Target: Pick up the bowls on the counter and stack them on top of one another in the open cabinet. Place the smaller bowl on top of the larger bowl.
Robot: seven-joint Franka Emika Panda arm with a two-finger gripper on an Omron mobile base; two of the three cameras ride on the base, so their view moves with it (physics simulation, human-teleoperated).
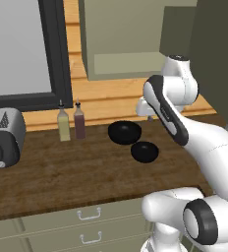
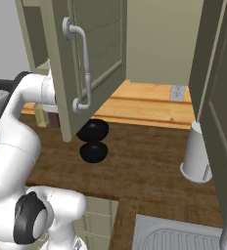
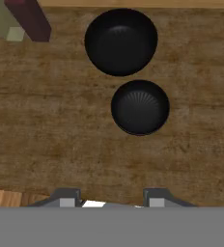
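The two glossy black round bowls sat almost rim to rim on the dark brown wood-grain table (image 1: 62, 172), and that closeness was the danger. A descent onto the wider, deeper black bowl (image 3: 120, 42) could have clipped the narrower black bowl (image 3: 140, 107) and sent it skating. The larger bowl belongs at the bottom of the stack, so taking the wrong one first would have upset the order. The glossy rims looked slippery for a pinch. The olive-beige wall cabinet (image 1: 128, 37) hung above and behind the bowls, its panelled door (image 2: 81, 58) swung out over the table's edge, where a rising arm might have struck it. The tall olive bottle (image 1: 63, 124) and the dark red bottle (image 1: 79, 123) stood just left of the larger bowl, so a wide sweep could have toppled them.

In the hand view, the two dark fingers (image 3: 65, 198) stood parted and held nothing. Both bowls lay ahead of them, clear of contact. The smaller bowl was nearer, roughly in line with the right-hand finger. The larger one sat beyond it, toward the wall.
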